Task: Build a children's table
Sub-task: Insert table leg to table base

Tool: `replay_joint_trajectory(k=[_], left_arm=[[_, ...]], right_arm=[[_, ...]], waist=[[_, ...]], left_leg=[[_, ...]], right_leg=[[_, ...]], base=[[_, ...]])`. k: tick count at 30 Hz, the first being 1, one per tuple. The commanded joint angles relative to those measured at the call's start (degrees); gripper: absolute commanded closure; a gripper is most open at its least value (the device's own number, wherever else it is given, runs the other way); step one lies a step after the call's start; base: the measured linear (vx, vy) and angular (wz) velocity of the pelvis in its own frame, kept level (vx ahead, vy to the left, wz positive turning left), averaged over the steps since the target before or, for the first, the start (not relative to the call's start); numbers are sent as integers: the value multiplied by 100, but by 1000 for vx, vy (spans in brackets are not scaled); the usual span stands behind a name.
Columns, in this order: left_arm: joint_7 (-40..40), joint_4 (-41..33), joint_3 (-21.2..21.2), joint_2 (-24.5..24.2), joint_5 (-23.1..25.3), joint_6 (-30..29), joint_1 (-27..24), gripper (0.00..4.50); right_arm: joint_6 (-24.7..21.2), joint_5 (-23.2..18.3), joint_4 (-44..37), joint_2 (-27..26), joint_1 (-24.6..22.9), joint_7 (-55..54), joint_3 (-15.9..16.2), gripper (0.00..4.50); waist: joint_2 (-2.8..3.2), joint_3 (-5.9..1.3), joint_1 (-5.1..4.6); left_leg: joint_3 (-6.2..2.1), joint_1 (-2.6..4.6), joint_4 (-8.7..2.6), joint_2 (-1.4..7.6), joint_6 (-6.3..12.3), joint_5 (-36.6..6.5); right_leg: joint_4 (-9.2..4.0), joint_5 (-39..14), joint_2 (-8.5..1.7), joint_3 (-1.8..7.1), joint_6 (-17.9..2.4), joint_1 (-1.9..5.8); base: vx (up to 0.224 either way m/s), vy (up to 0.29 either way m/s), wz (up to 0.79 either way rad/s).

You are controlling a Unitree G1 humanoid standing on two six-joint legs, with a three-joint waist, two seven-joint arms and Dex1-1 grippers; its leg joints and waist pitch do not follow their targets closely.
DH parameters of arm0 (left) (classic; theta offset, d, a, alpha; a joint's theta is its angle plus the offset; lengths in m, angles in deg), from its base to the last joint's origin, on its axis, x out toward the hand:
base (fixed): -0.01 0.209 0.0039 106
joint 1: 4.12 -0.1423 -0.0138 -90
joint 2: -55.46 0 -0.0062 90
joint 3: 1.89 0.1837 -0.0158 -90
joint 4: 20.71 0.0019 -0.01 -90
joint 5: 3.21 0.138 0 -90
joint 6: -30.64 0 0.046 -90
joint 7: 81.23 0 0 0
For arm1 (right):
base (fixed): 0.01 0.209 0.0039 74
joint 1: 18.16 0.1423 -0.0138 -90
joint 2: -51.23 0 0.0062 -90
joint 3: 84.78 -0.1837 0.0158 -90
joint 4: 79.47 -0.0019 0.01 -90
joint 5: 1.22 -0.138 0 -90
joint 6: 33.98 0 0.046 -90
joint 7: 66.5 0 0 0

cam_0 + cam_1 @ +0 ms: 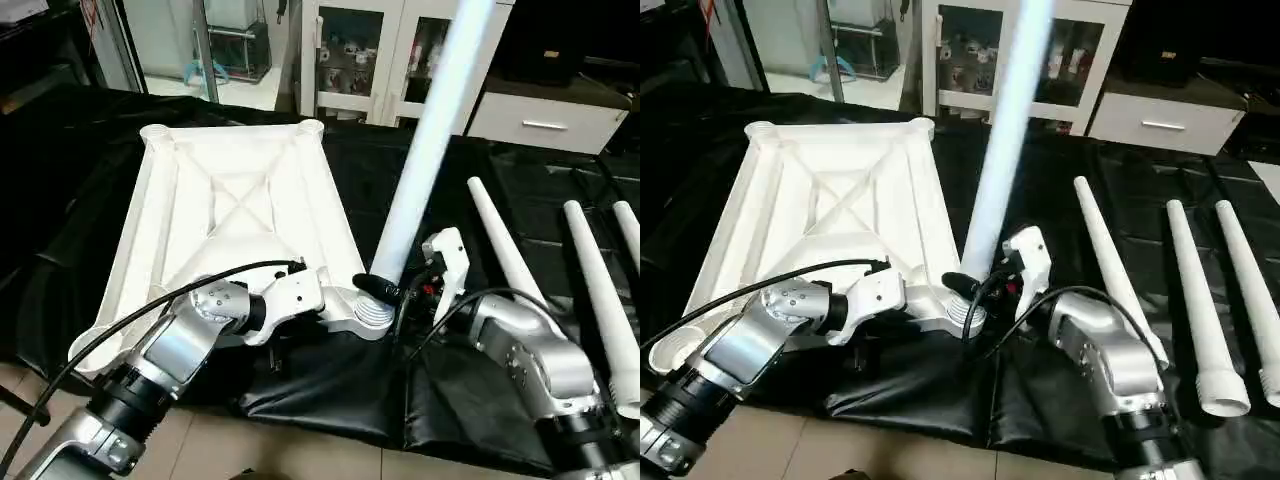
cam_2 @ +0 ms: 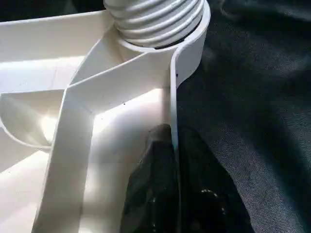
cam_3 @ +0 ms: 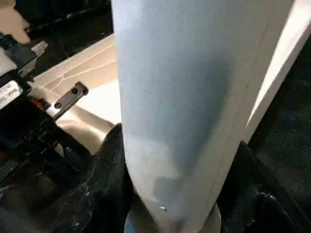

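— Where does the tabletop (image 1: 240,215) lie?
— Upside down on the black cover (image 1: 330,385), ribs up, its near edge close to the cover's front edge.
— And the leg (image 1: 425,150)?
— It stands in the near right corner socket (image 1: 372,318), leaning slightly, its threaded end partly showing above the socket.
— What are the claws doing?
— The left gripper (image 2: 167,160) is pinched on the tabletop's side wall just beside that socket. The right gripper (image 1: 385,290) is clamped around the base of the leg.
— Any open room?
— Three spare legs (image 1: 1185,290) lie side by side on the cover to the right, well apart from the tabletop; bare cover lies between.
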Motion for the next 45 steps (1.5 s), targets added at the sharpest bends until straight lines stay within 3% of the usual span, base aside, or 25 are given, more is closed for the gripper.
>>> replay_joint_trajectory(k=[1, 7, 10, 11, 15, 17, 20, 22, 24, 26, 28, 30, 32, 33, 35, 37, 40, 43, 45], left_arm=[[154, 3, -155, 91, -75, 185, 114, 450], [253, 95, -213, 183, -66, 177, 185, 450], [276, 136, -215, 203, -58, 198, 213, 450], [290, 163, -223, 219, -51, 204, 235, 450], [300, 209, -245, 242, -38, 213, 268, 450], [279, 206, -248, 227, -34, 211, 278, 450], [258, 208, -248, 217, -25, 215, 280, 450], [250, 225, -255, 216, -17, 223, 287, 450], [240, 222, -252, 208, -12, 222, 286, 450], [226, 235, -257, 200, -8, 217, 294, 450], [222, 251, -261, 199, -5, 222, 301, 450], [231, 263, -263, 201, -1, 227, 304, 450], [247, 268, -267, 201, 0, 230, 305, 450], [247, 268, -267, 201, 0, 230, 305, 450], [268, 259, -282, 201, 3, 222, 295, 450], [275, 226, -300, 183, 2, 217, 268, 450], [290, 196, -313, 180, 3, 194, 236, 450], [289, 179, -319, 179, 1, 184, 217, 450], [292, 177, -320, 183, -1, 182, 217, 450]], right_arm=[[6, 14, 274, -68, -335, -255, -109, 262], [599, 4, 275, -410, -888, -411, -309, 262], [874, 189, 217, -429, -1063, -430, -197, 262], [998, 384, 156, -346, -1148, -393, -4, 262], [1083, 677, 103, -200, -1229, -340, 265, 262], [909, 992, 69, 10, -1146, -295, 556, 262], [697, 1030, 43, 100, -1063, -239, 672, 262], [481, 1133, 53, 261, -884, -108, 863, 262], [335, 1135, 68, 318, -799, -44, 924, 262], [-104, 1078, 223, 391, -527, 89, 1001, 262], [-172, 1063, 372, 353, -413, 113, 980, 262], [-272, 1112, 671, 266, -270, -26, 942, 262], [-266, 1133, 888, 189, -222, -156, 886, 262], [-266, 1133, 888, 189, -222, -156, 886, 262], [-108, 1146, 1019, 130, -269, -286, 828, 262], [-16, 1156, 1023, 68, -389, -379, 763, 262], [-20, 1065, 972, 22, -582, -365, 701, 262], [80, 1151, 1053, 13, -673, -421, 722, 262], [102, 1164, 1071, 3, -677, -435, 721, 262]], waist=[[-47, -311, 12], [-44, -301, 8], [-41, -292, 16], [-42, -290, 15], [-54, -289, 29], [-63, -272, 18], [-64, -259, 2], [-86, -259, -14], [-67, -261, -11], [-80, -262, -26], [-77, -257, -23], [-96, -233, -38], [-121, -205, -59], [-109, -205, -64], [-103, -229, -82], [-99, -245, -87], [-97, -244, -101], [-68, -238, -101], [-89, -234, -108]], left_leg=[[-236, 125, -554, 609, -1, -1372], [-244, 111, -585, 607, -25, -1541], [-247, 127, -593, 609, -61, -1691], [-247, 124, -597, 610, -63, -1711], [-241, 118, -604, 612, -31, -1647], [-251, 108, -615, 609, -21, -1754], [-274, 129, -623, 607, -85, -1987], [-283, 125, -632, 611, -118, -2058], [-287, 144, -634, 615, -134, -2089], [-292, 142, -634, 610, -144, -2139], [-294, 139, -641, 614, -178, -2194], [-309, 159, -649, 607, -254, -2469], [-354, 209, -650, 604, -372, -2913], [-366, 226, -653, 599, -404, -3018], [-392, 228, -711, 607, -474, -3149], [-380, 237, -756, 621, -509, -3130], [-365, 250, -775, 620, -523, -3201], [-349, 259, -779, 622, -531, -3219], [-353, 257, -784, 622, -531, -3274]], right_leg=[[-487, -1454, -598, 250, -1219, 168], [-510, -1625, -602, 252, -1135, 156], [-540, -1847, -603, 263, -1059, 130], [-543, -1875, -601, 264, -1037, 121], [-540, -1793, -594, 268, -991, 128], [-559, -2021, -597, 268, -942, 123], [-587, -2403, -606, 272, -861, 101], [-595, -2466, -609, 272, -824, 97], [-598, -2434, -607, 278, -822, 81], [-589, -2392, -602, 275, -847, 85], [-602, -2426, -610, 282, -828, 78], [-635, -2805, -624, 282, -758, 51], [-707, -3533, -653, 280, -577, -9], [-718, -3658, -649, 275, -534, -22], [-732, -3540, -631, 249, -452, 10], [-726, -3100, -613, 235, -512, 18], [-725, -2840, -601, 230, -591, 21], [-737, -2709, -613, 251, -647, 14], [-741, -2767, -615, 252, -638, 22]], base=[[0, 0, 0], [0, 0, 0], [0, 0, 0], [0, 0, 0], [0, 0, 0], [0, 0, 0], [0, 0, 0], [0, 0, 0], [0, 0, 0], [0, 0, 0], [0, 0, 0], [0, 0, 0], [0, 0, 0], [0, 0, 0], [0, 0, 0], [0, 0, 0], [0, 0, 0], [0, 0, 0], [0, 0, 0]])
